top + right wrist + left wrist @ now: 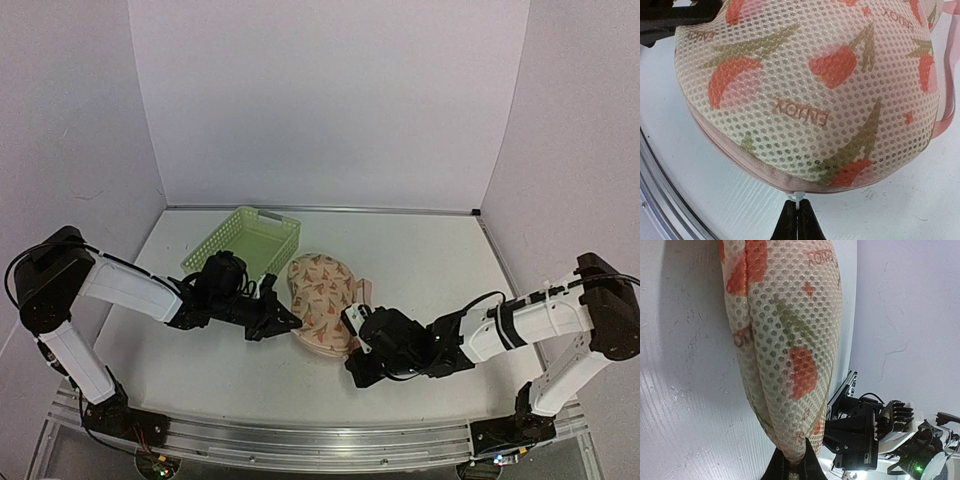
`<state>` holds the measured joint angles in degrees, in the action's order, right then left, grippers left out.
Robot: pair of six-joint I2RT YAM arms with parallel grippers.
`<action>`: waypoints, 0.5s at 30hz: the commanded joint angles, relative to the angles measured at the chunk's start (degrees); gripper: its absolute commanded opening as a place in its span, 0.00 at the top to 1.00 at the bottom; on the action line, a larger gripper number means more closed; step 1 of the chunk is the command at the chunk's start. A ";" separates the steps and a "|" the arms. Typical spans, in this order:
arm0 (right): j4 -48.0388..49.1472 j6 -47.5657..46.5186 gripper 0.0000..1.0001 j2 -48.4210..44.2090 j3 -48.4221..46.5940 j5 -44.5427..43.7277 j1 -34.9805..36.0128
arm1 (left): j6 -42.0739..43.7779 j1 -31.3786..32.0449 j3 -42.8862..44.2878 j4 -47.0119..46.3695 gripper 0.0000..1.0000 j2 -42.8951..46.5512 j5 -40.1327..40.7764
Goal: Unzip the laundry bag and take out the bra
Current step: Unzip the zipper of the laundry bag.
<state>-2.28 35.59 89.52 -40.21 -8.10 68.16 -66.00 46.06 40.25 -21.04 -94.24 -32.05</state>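
Left gripper (288, 322) is clamped on the left edge of the laundry bag (322, 300) mid-frame, right gripper (797, 220) pinched shut on the white zipper pull (797, 199) at its lower seam. Green basket (243, 240) sits just upper-left of it. Can't tell what's inside the mesh.

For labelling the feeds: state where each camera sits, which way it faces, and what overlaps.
Top: above and behind the robot, facing down; both arms, bag, basket.
Left wrist: faces along the left end effector, shut on the bag's edge; right arm beyond.
Right wrist: faces along the right end effector, shut on the zip pull.
Shared: every view shows the bag.
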 commanded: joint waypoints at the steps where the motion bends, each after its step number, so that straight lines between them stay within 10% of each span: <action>1: -4.82 -4.66 1.00 -2.94 -0.62 -3.76 -0.83 | 4.14 -0.94 1.26 -0.85 1.00 2.42 -4.57; 15: -5.30 -5.71 1.00 -4.85 3.05 -4.16 -2.04 | 16.65 -5.42 2.76 16.80 1.00 9.28 -6.94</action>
<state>-5.93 29.87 86.65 -39.29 -10.00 66.50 -56.27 42.30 40.27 -11.86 -87.92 -37.82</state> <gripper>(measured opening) 0.009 0.032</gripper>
